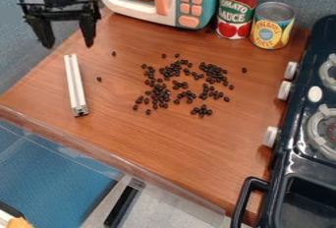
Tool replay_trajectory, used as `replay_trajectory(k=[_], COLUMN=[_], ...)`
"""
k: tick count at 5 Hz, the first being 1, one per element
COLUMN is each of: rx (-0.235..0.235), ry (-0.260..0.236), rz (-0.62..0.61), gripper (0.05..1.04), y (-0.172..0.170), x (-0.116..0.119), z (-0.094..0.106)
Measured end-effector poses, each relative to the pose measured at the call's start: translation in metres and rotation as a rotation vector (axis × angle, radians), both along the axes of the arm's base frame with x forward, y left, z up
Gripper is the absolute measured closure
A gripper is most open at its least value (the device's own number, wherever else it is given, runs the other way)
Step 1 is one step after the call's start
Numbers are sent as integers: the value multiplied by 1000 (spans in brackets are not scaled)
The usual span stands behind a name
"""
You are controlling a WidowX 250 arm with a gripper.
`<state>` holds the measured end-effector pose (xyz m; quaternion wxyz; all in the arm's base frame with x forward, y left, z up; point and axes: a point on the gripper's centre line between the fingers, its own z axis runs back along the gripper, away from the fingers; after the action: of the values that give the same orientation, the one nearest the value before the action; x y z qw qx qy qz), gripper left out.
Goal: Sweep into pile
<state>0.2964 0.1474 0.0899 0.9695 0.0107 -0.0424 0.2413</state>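
Brown counter (151, 146), scattered black beans (157, 94).

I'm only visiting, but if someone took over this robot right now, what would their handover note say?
Pincer: the black two-finger pincer is open and holds nothing, at the upper left, just beyond the far end of the bar.
Things: the long, slim white bar, probably the sweeping tool, lies on the brown wooden counter. The small dark beans are right of it, in loose clusters with a few strays; one stray is close to the bar.
Done: no single pile yet.
Left: probably grip the bar, then sweep the beans together, strays included.
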Motion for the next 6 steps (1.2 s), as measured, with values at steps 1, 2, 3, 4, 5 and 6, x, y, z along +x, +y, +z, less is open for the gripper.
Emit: replay_trajectory(k=[1, 2, 3, 4, 5, 6], rx=[100, 167, 145, 62, 14, -42], ry=[-27, -67, -142, -115, -79, -29], rz=[34, 80, 151, 262, 309, 361], gripper=[84, 84, 84, 84, 84, 84], y=[-8, -13, -14, -2, 4, 14], x=[-7, -11, -1, 8, 19, 15], z=[-14, -29, -28, -36, -42, -46])
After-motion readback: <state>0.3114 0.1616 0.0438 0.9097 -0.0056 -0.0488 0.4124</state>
